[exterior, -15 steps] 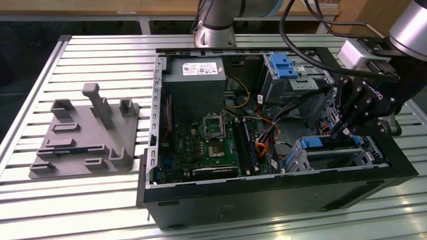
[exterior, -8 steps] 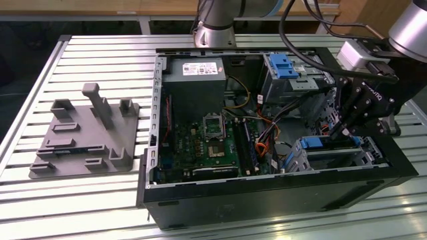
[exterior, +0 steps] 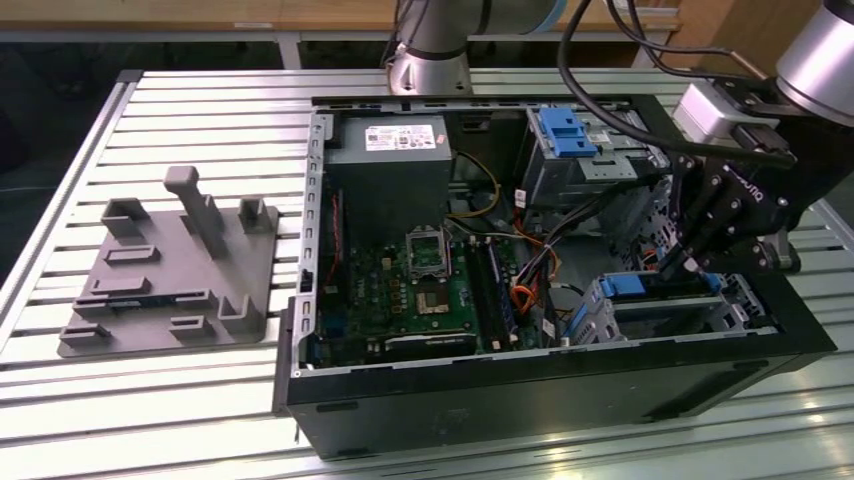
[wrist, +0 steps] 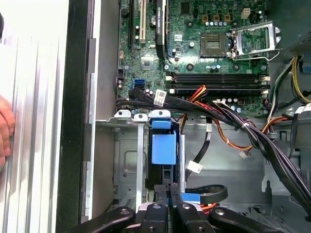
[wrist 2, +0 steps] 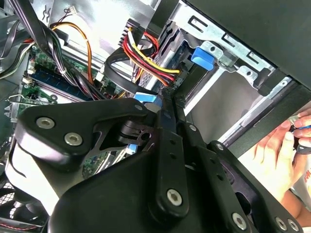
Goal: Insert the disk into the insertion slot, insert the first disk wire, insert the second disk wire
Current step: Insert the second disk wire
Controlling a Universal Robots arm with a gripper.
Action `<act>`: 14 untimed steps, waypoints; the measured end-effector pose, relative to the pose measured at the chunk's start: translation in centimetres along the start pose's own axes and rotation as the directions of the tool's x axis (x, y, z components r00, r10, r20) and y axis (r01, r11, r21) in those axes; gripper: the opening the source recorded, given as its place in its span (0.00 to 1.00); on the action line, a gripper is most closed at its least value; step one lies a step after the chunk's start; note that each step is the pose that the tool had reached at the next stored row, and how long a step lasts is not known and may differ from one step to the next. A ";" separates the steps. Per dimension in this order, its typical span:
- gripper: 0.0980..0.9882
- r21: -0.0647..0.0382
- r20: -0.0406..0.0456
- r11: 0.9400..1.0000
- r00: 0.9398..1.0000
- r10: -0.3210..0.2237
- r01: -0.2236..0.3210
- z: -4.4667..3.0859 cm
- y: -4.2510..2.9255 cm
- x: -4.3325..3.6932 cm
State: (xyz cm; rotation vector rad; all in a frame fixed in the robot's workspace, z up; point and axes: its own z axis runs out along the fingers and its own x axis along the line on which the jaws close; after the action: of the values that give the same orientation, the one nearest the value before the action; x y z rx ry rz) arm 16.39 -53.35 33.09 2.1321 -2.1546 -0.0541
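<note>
Nearly closed fingers [wrist: 167,206], pinching the disk [wrist: 190,197]

On the bench [exterior: 160,400] the open computer case [exterior: 534,390] stands toward the exterior view's right, and a holder plate [exterior: 167,275] lies beside it on the exterior view's left. Inside the case, the motherboard [exterior: 427,300] lies on the floor of the case, with the power supply [exterior: 390,160] behind it. The insertion slot [exterior: 667,310] sits in the near corner on the exterior view's right, and the disk [wrist: 163,148] stands in it. My pincer [exterior: 681,262] hangs just above this slot. A taller cage [exterior: 581,160] stands behind it.
</note>
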 end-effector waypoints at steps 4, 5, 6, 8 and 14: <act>0.05 0.000 0.000 1.000 1.000 0.000 0.000 0.01 0.00 0.07; 0.05 0.000 0.000 1.000 1.000 0.000 0.000 0.02 0.00 0.08; 0.05 0.000 0.000 1.000 1.000 0.000 0.000 -0.02 0.00 0.09; 0.05 0.000 0.002 1.000 1.000 0.000 0.000 -0.11 0.01 0.09; 0.05 0.000 0.000 1.000 1.000 0.000 0.000 -0.60 0.07 0.12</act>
State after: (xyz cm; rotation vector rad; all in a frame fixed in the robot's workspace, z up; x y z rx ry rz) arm 16.39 -53.44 33.69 2.1323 -2.1548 -0.0547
